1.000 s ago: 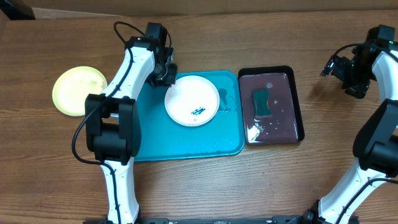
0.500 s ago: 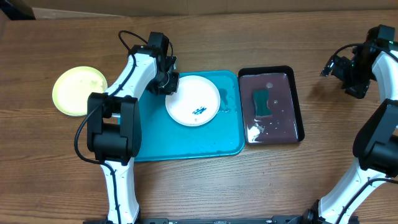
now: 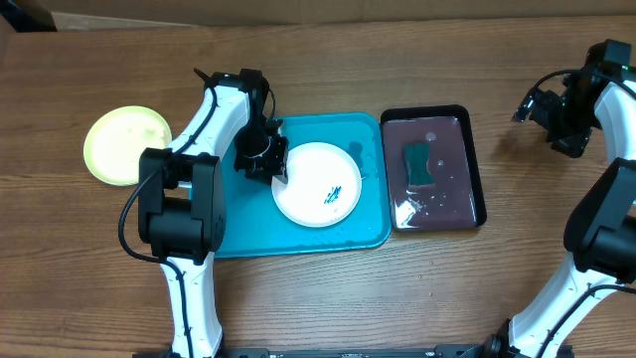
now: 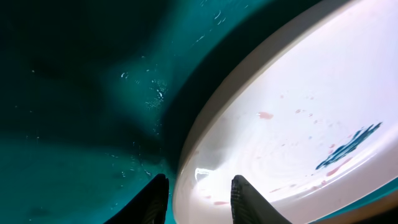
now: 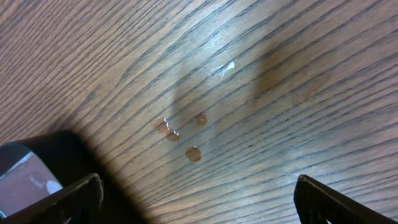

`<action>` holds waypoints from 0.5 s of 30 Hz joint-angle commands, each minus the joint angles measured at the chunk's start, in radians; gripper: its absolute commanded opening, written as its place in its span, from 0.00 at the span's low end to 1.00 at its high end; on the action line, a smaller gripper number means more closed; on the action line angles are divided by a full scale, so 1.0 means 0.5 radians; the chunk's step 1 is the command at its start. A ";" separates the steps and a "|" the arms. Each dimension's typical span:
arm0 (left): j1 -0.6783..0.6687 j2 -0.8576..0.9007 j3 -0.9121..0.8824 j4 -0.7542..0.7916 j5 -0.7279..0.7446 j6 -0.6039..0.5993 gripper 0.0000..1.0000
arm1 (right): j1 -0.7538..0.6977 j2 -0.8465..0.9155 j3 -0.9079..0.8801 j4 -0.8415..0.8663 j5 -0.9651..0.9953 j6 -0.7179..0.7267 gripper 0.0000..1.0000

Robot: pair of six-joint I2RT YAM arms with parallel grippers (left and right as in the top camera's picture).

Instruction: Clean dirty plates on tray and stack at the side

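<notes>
The left gripper (image 4: 198, 200) stands partly open astride the left rim of the white plate (image 3: 306, 181), one jaw outside over the tray (image 3: 248, 224), one inside the dish, not clamped on it. The plate, bearing a teal smear (image 3: 331, 193), lies on the tray. A yellow-green plate (image 3: 126, 145) sits on the table (image 5: 249, 74) further left. The right gripper (image 5: 202, 196) hangs wide open and empty, right of the black tray (image 3: 475, 159).

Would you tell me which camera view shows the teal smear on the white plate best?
The left wrist view: the teal smear sits close up on the white plate, though near the frame edge. Overhead shows it whole but tiny. The right wrist view misses it.
</notes>
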 commanded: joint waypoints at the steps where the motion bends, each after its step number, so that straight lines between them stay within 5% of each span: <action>1: 0.025 -0.034 0.107 0.034 0.035 -0.050 0.36 | 0.000 -0.044 0.053 0.004 -0.011 0.001 1.00; 15: 0.021 -0.153 0.162 0.094 -0.206 -0.044 0.34 | 0.000 -0.044 0.053 0.004 -0.011 0.001 1.00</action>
